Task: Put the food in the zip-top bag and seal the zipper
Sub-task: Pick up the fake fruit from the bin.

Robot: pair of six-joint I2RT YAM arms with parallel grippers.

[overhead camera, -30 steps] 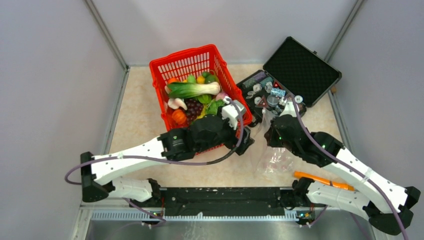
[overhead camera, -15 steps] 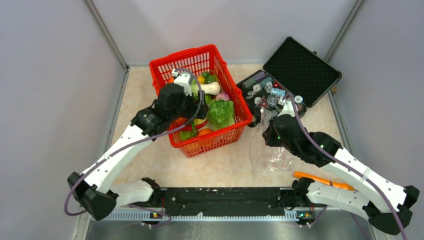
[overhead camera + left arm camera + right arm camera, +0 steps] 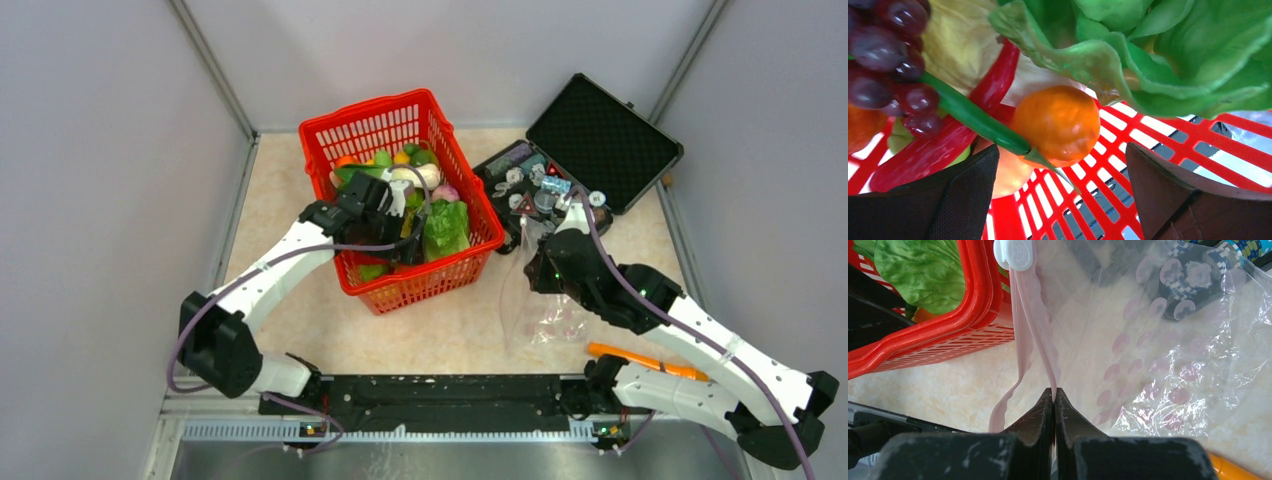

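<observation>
At basket and bag: left gripper [image 3: 1060, 172] poised over food, right gripper [image 3: 1054, 395] holding the bag mouth.

Left jaws stand wide apart, gripping nothing, inside the red plastic lattice basket [image 3: 467, 165]. A smooth orange plastic toy round [image 3: 1055, 122] lies just ahead of the fingertips, centred on the gap and untouched, under green leafy toy lettuce [image 3: 1173, 60] and beside a red toy chili [image 3: 993, 85]. Judged light, rigid and slippery; grip across its widest part. Right fingers are fully closed, pinching the pale pink zipper strip [image 3: 1033, 305] of the clear soft plastic zip-top bag [image 3: 1168, 365], which lies limp just right of the basket.
</observation>
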